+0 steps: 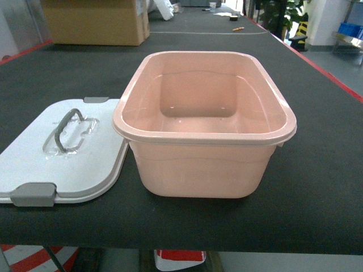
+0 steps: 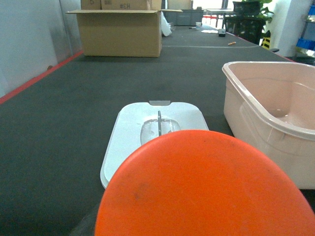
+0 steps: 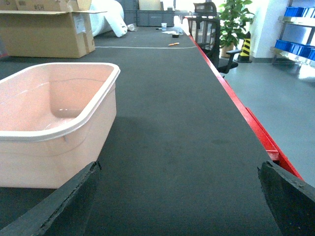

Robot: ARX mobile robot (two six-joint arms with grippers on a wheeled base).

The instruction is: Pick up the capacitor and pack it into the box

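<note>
Tabletop: dark, textured, red-edged, running away from the robot toward 12 o'clock.

Cardboard carton: brown, flaps open, standing on the tabletop at about 11 o'clock, well apart from the other items.

Box: pale pink tub, upright at the centre of the head view, uncovered. Its interior holds nothing visible.

Lid: white, lying flat on the tabletop at 9 o'clock of the box, its right edge tucked just under the box's rim. Grey handle on top; grey clasps at its near and far edges.

Orange object: a rounded, domed orange surface fills the lower part of the left wrist view, directly in front of the camera, with the lid beyond it. Whether it is the capacitor cannot be told.

Left end effector: partly open, most likely gripping the orange object.

Right end effector: two dark fingertips at the lower corners of its wrist view, spread wide, nothing between them, the box at its 10 o'clock.
</note>
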